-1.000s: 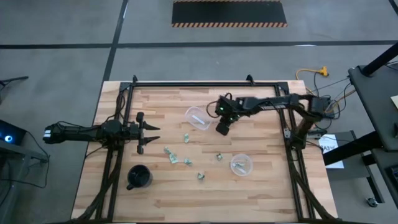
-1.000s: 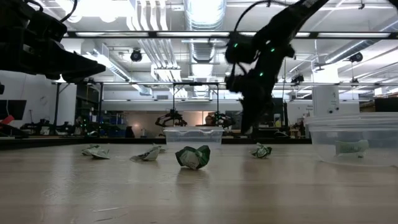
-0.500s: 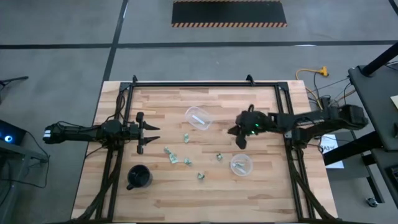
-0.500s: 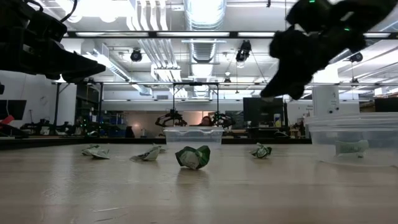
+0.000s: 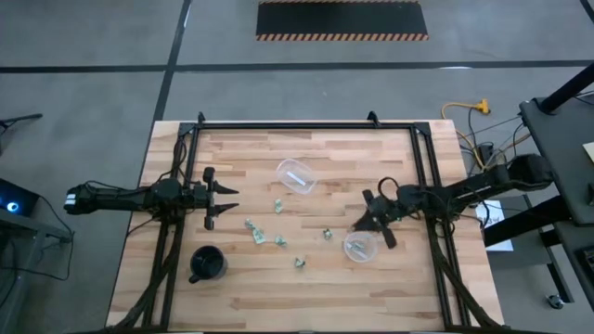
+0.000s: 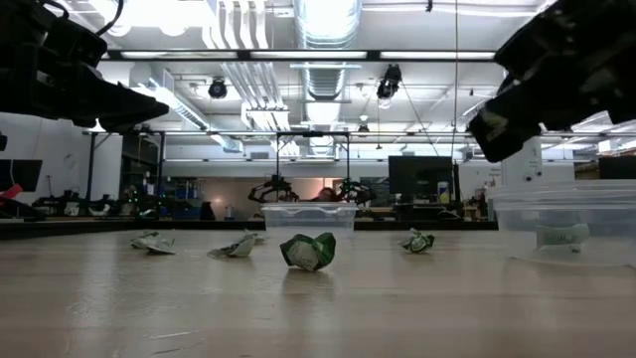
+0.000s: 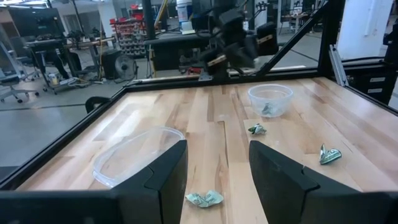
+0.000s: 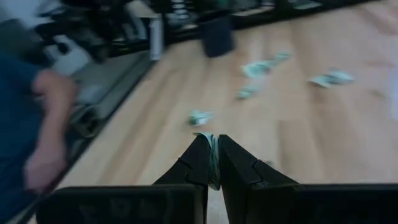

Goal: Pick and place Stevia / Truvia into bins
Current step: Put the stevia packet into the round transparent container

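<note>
Wooden table [image 5: 278,288], cluttered workshop behind.

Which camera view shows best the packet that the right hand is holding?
The right wrist view: the packet shows pinched between its fingers. The high and low views show the right hand but not the packet; the left wrist view likewise.

The right gripper [image 5: 373,225] now hangs just beside the front clear cup [image 5: 359,246], having swung away from the rear cup [image 5: 296,176] across the boards toward the table's right side. Its fingers [image 8: 200,163] pinch what looks like a pale packet [image 8: 213,158]; motion blur leaves this uncertain.
</note>
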Motion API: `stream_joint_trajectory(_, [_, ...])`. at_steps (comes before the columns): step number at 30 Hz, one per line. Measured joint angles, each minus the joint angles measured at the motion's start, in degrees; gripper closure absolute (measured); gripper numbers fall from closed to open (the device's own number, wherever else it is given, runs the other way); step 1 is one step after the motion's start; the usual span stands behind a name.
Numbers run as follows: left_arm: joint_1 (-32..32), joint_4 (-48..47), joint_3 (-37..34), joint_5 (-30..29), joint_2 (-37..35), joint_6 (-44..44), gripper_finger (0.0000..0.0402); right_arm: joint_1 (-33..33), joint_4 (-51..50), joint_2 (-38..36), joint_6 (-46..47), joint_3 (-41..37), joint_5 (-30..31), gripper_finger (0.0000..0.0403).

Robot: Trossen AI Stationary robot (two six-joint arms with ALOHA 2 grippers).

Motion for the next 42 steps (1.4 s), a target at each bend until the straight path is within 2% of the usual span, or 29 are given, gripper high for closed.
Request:
stream_joint_trajectory(3, [-0.01, 0.02, 0.00, 0.00, 0.00, 0.01, 0.0246, 2.29, 4.31, 1.46, -1.24, -1.45, -2.27, 0.0390])
stream_joint_trajectory(9, [-0.01, 0.03, 0.00, 0.00, 0.00, 0.01, 0.0246, 6.26, 8.54, 4.87, -4.83, -2.16, -2.75, 0.0390])
stream_joint_trajectory(22, [0.00, 0.02, 0.00, 0.00, 0.00, 0.02, 0.0246, 6.71, 7.98, 9.36, -5.89, 1.31, -2.75, 0.0390])
stream_joint_trajectory(34, [0.00, -0.04, 0.00, 0.00, 0.02, 0.00, 0.0246, 6.69, 1.84, 9.68, -6.44, 2.35, -2.57, 0.0390])
stream_joint_trajectory(42, [-0.02, 0.04, 0.00, 0.00, 0.02, 0.00, 0.0246, 6.67, 1.77, 10.21, -6.54, 2.34, -2.24, 0.0389])
